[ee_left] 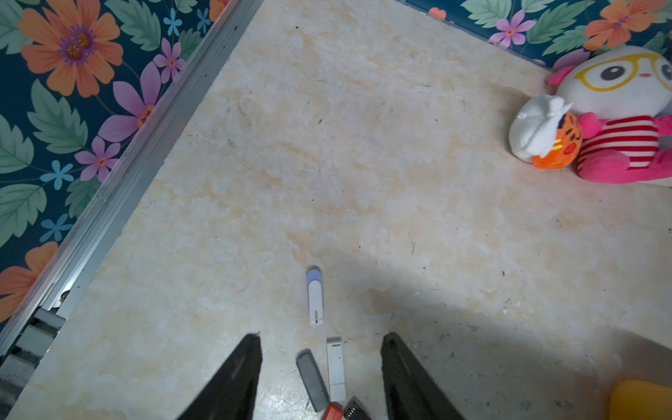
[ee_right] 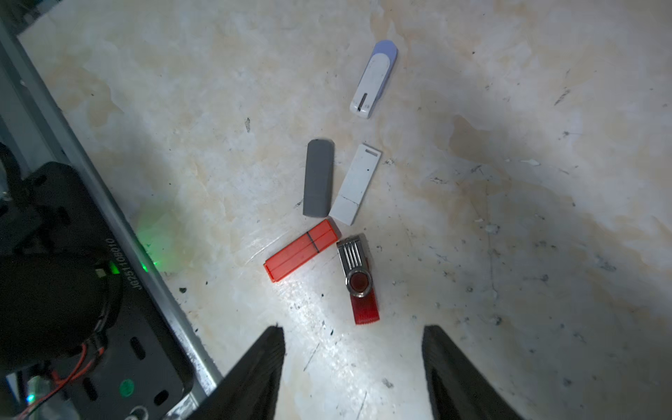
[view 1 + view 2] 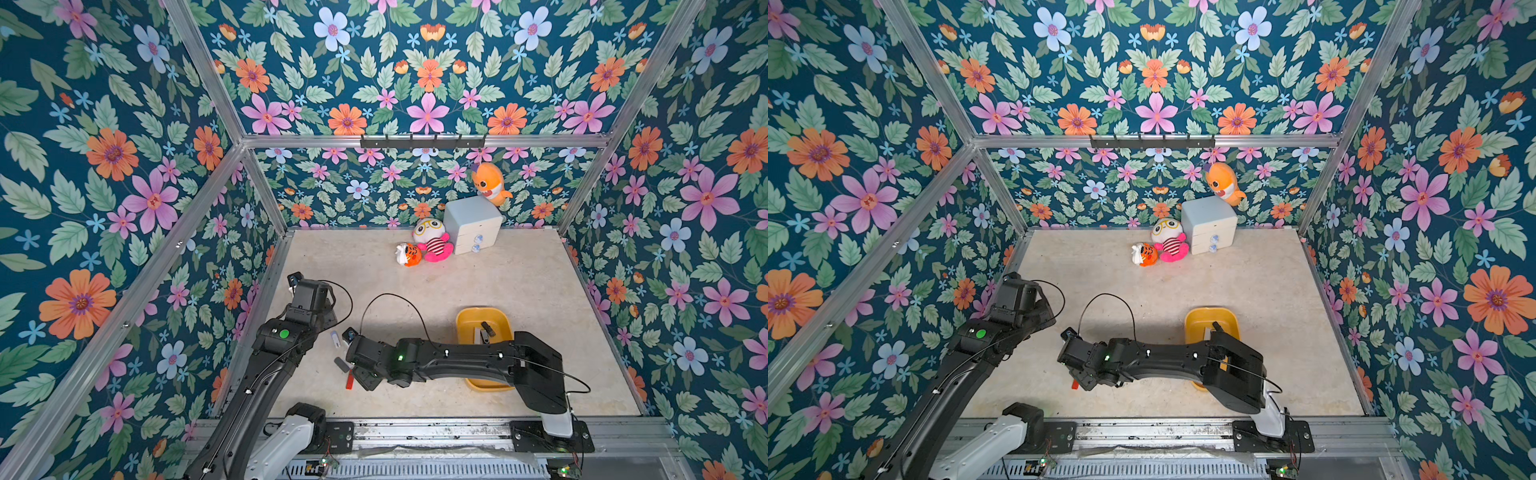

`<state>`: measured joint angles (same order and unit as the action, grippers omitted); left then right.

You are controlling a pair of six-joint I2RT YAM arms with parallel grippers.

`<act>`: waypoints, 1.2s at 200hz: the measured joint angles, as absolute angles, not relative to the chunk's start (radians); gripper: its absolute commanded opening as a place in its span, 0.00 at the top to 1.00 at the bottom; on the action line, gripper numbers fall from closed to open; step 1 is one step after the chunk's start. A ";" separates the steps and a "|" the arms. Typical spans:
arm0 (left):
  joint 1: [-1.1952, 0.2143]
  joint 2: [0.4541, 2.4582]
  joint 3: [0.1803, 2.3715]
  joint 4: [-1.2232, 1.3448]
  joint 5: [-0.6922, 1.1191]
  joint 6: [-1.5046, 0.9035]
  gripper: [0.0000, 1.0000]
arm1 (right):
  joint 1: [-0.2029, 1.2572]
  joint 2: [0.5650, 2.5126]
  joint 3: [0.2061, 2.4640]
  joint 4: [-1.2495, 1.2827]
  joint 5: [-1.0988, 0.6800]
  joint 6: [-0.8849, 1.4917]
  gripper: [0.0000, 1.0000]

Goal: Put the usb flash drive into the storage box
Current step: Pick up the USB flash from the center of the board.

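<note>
**five drives loose at 8 o'clock, one in the box, both claws empty**

table [image 3: 519,270] is read as a clock face from a top view, 12 at the far wall.

storage box [image 3: 462,332] is seen just off centre toward 4 o'clock, partly hidden. a dark drive [image 3: 488,328] is noted inside it, long axis about 11 to 5.

five usb flash drives are found on the bare table at 8 o'clock, well apart from the box.
- white-and-lilac drive [image 2: 374,78]: set alone, a little apart on the 12 side, lilac end pointed away from the group.
- grey drive [image 2: 319,178] and white drive [image 2: 356,183]: laid side by side, nearly parallel, closest at one end. grey axis is read in a top view as about 10 to 4.
- orange drive [image 2: 302,251]: laid crosswise to that pair, one end just beside their close ends; axis about 12 to 6 in a top view.
- red swivel drive [image 2: 358,278]: metal clip end beside the orange drive's end, red tail pointed at the gap of the right gripper [image 2: 352,327].

right gripper: fingers well parted, nothing held.

left gripper [image 1: 322,334]: fingers parted, nothing held; the grey and white drives are seen on the table beyond the gap.
</note>
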<state>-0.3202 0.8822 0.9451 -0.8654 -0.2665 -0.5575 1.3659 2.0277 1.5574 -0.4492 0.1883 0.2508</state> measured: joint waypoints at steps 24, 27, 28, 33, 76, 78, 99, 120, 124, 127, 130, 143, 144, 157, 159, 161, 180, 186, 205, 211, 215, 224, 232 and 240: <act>-0.319 0.857 0.916 -0.849 -0.265 -0.548 0.41 | 1.367 2.073 1.590 -0.469 0.184 0.234 0.37; -0.319 0.854 0.913 -0.844 -0.266 -0.548 0.41 | 1.367 2.077 1.592 -0.472 0.183 0.234 0.38; -0.319 0.854 0.912 -0.844 -0.266 -0.548 0.41 | 1.367 2.078 1.593 -0.474 0.183 0.234 0.38; -0.319 0.852 0.907 -0.837 -0.266 -0.548 0.41 | 1.367 2.085 1.597 -0.478 0.181 0.231 0.39; -0.318 0.856 0.877 -0.803 -0.271 -0.548 0.40 | 1.367 2.136 1.608 -0.501 0.158 0.231 0.47; -0.318 0.855 0.877 -0.802 -0.271 -0.548 0.40 | 1.367 2.140 1.610 -0.503 0.158 0.231 0.47; -0.318 0.846 0.871 -0.794 -0.276 -0.548 0.39 | 1.367 2.174 1.637 -0.522 0.154 0.232 0.51; -0.317 0.845 0.867 -0.792 -0.282 -0.548 0.39 | 1.367 2.193 1.645 -0.529 0.154 0.236 0.53; -0.317 0.846 0.866 -0.791 -0.283 -0.548 0.39 | 1.367 2.194 1.645 -0.530 0.154 0.236 0.53; -0.317 0.846 0.865 -0.790 -0.284 -0.548 0.39 | 1.367 2.196 1.644 -0.530 0.153 0.236 0.53; -0.317 0.846 0.865 -0.789 -0.284 -0.548 0.39 | 1.367 2.197 1.644 -0.531 0.151 0.236 0.54; -0.317 0.849 0.863 -0.785 -0.285 -0.548 0.39 | 1.367 2.202 1.642 -0.532 0.144 0.240 0.55; -0.317 0.849 0.863 -0.784 -0.285 -0.548 0.39 | 1.367 2.202 1.642 -0.532 0.144 0.239 0.55; -0.317 0.849 0.861 -0.781 -0.286 -0.548 0.39 | 1.367 2.206 1.640 -0.533 0.144 0.241 0.58; -0.317 0.849 0.861 -0.780 -0.286 -0.548 0.39 | 1.367 2.206 1.639 -0.532 0.144 0.243 0.58; -0.317 0.849 0.860 -0.780 -0.286 -0.548 0.39 | 1.367 2.206 1.639 -0.531 0.143 0.243 0.58; -0.317 0.847 0.859 -0.779 -0.286 -0.548 0.39 | 1.362 2.202 1.629 -0.521 0.144 0.246 0.61; -0.317 0.847 0.859 -0.779 -0.286 -0.548 0.39 | 1.360 2.201 1.628 -0.521 0.141 0.248 0.62; -0.317 0.847 0.857 -0.779 -0.286 -0.548 0.38 | 1.354 2.200 1.623 -0.512 0.138 0.263 0.64; -0.317 0.847 0.856 -0.779 -0.286 -0.548 0.38 | 1.353 2.200 1.621 -0.505 0.139 0.266 0.65; -0.317 0.847 0.856 -0.778 -0.286 -0.548 0.38 | 1.352 2.200 1.620 -0.501 0.139 0.266 0.66; -0.317 0.847 0.855 -0.778 -0.286 -0.548 0.38 | 1.348 2.200 1.618 -0.493 0.139 0.270 0.67; -0.317 0.847 0.852 -0.778 -0.285 -0.548 0.38 | 1.345 2.200 1.616 -0.487 0.139 0.273 0.68; -0.317 0.847 0.850 -0.778 -0.285 -0.548 0.38 | 1.344 2.200 1.614 -0.482 0.138 0.274 0.68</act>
<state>-0.3172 0.8474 0.8505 -0.7784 -0.2848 -0.5480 1.3437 2.2002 1.6142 -0.4816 0.1383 0.2745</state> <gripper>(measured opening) 0.617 0.321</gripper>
